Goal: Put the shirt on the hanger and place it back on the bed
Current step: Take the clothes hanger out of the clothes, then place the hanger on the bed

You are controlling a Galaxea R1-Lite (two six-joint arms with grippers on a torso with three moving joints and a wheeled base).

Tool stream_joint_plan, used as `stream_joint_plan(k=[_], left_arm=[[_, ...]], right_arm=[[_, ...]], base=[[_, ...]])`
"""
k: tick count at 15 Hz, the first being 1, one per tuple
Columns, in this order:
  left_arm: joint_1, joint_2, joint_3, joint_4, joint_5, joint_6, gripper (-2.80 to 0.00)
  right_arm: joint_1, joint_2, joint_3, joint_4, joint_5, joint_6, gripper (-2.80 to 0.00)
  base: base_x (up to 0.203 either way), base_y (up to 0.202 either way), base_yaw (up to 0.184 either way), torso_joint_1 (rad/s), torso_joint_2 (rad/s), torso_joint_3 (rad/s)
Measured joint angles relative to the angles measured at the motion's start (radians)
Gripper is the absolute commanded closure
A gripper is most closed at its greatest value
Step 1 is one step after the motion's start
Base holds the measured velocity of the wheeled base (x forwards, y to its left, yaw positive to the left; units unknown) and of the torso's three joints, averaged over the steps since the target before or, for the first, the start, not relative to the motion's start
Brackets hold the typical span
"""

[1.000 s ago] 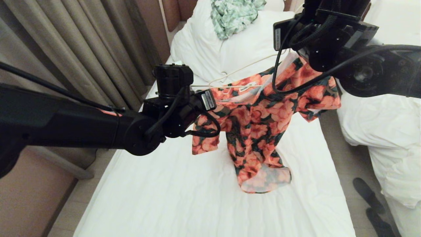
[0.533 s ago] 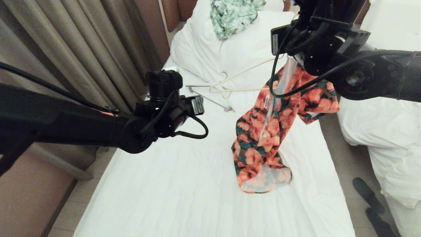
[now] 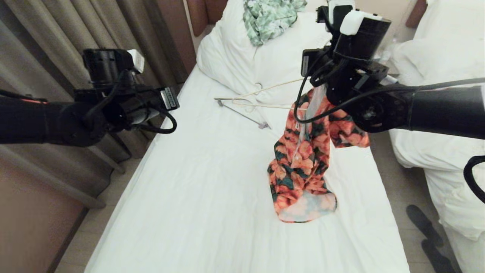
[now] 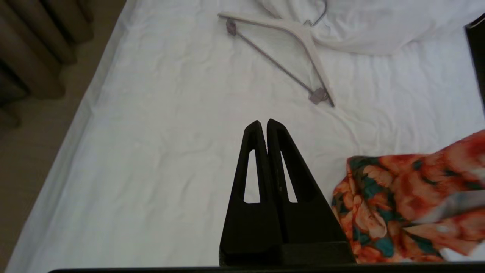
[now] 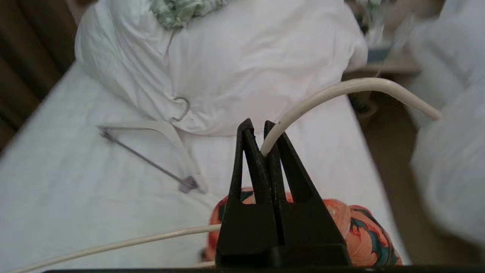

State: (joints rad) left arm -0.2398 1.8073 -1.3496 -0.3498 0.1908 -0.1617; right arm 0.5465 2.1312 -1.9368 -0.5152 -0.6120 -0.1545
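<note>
I see the bed (image 3: 212, 182) with its flat white sheet filling the view. The shirt (image 3: 307, 159) hangs bunched from the hanger (image 5: 333, 93) at the bed's right side, its hem resting on the sheet. My right gripper (image 5: 258, 127) is clamped on the hanger's cream wire. My left gripper (image 4: 264, 125) is closed, empty, above the sheet's left part.

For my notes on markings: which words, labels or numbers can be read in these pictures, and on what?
None can be read.
White sticker on the left arm's wrist: print too small.
Sticker on the right arm's wrist: too dark and small.
Shirt: no label visible.
</note>
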Motion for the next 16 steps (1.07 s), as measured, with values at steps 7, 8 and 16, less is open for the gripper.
stream_joint_plan(k=[7,8,16], left_arm=[[0.015,-0.033,-0.004,0.001,-0.008,-0.004,0.0],[0.011,-0.034,-0.003,0.001,-0.008,-0.004,0.0],[-0.106,-0.047,0.027,0.007,0.069,0.006,0.0]], right_arm=[[-0.023,0.144,0.093,0.123,-0.072,0.618,0.0],[-0.022,0.169,0.095,0.185,-0.064,0.686,0.0],[-0.085,0.231,0.052,0.709,-0.064,0.637,0.0]], base=[[0.0,0.0,0.0,0.0,0.0,0.0],[0.0,0.0,0.0,0.0,0.0,0.0],[0.0,0.0,0.0,0.0,0.0,0.0]])
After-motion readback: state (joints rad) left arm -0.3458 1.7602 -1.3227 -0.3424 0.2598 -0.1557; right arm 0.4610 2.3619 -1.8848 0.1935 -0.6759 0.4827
